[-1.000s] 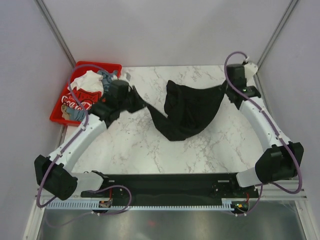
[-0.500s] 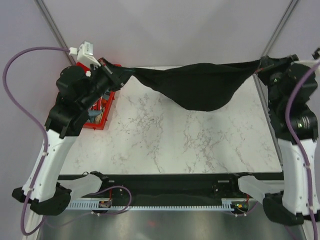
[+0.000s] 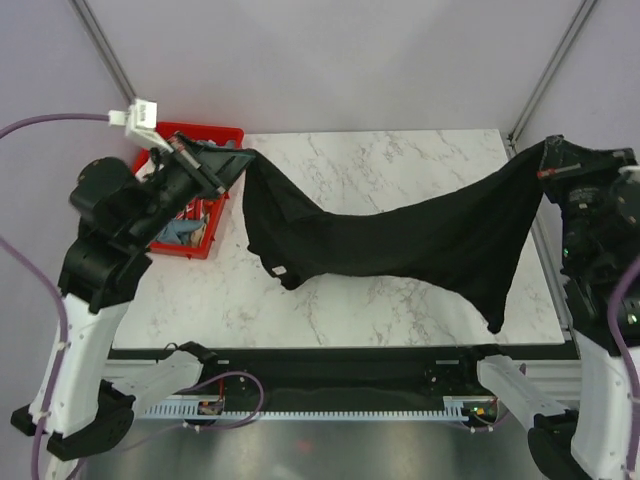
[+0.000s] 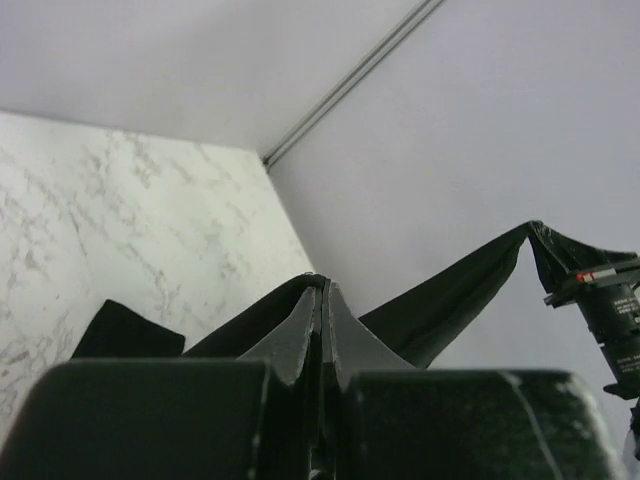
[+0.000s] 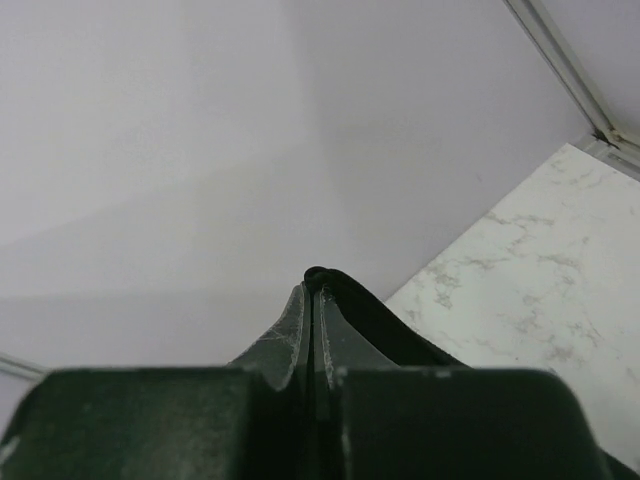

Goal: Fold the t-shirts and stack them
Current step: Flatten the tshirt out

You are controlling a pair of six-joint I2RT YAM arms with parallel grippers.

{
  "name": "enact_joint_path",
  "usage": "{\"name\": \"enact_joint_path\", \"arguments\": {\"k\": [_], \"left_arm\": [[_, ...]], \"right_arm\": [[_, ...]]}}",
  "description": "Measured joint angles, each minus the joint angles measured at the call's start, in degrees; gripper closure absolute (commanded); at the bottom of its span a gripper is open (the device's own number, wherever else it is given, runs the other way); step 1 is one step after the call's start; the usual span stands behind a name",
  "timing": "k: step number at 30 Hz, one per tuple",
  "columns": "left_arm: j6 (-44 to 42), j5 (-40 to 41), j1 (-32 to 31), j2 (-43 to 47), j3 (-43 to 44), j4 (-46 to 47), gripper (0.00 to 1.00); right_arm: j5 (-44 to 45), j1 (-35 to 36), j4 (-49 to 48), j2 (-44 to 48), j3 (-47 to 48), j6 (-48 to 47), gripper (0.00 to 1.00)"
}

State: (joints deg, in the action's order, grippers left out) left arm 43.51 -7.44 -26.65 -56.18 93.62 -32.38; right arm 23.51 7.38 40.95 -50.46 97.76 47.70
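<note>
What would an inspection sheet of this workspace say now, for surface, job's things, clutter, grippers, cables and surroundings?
surface: white marbled table, partly under the shirt.
job's things: black t-shirt stretched in the air between both grippers, sagging over the table; grey-blue cloth in the red bin.
clutter: nothing seen.
grippers: left gripper and right gripper each shut on a shirt edge.
cables: purple cables loop off both arms.
surroundings: pale walls, metal corner posts.
</note>
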Motion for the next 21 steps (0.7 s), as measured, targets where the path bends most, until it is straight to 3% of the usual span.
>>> {"name": "enact_joint_path", "arguments": {"k": [6,12,16,21], "left_arm": [[-0.8,-0.2,1.8,-14.3,-0.9,-0.2,0.98],[-2.0,1.6,7.9,-31.8,5.3,-2.8,0.98],[-1.9,1.8,11.5,-34.2,14.6,-4.2,0.98],[-1.8,0.4,11.8,-30.5,24.0,-1.0,0.98]], "right_arm": [[-0.5,0.0,-5.7,-13.0,-9.7,-1.6,1.00],[-3.5,0.0,-9.8,-30.7,-7.9,-5.3,1.00],[-4.2,0.0,-10.5,-34.7,0.1,-8.5,1.00],[-3.5,0.0,-11.9,-31.5,8.0,-11.2,1.00]]}}
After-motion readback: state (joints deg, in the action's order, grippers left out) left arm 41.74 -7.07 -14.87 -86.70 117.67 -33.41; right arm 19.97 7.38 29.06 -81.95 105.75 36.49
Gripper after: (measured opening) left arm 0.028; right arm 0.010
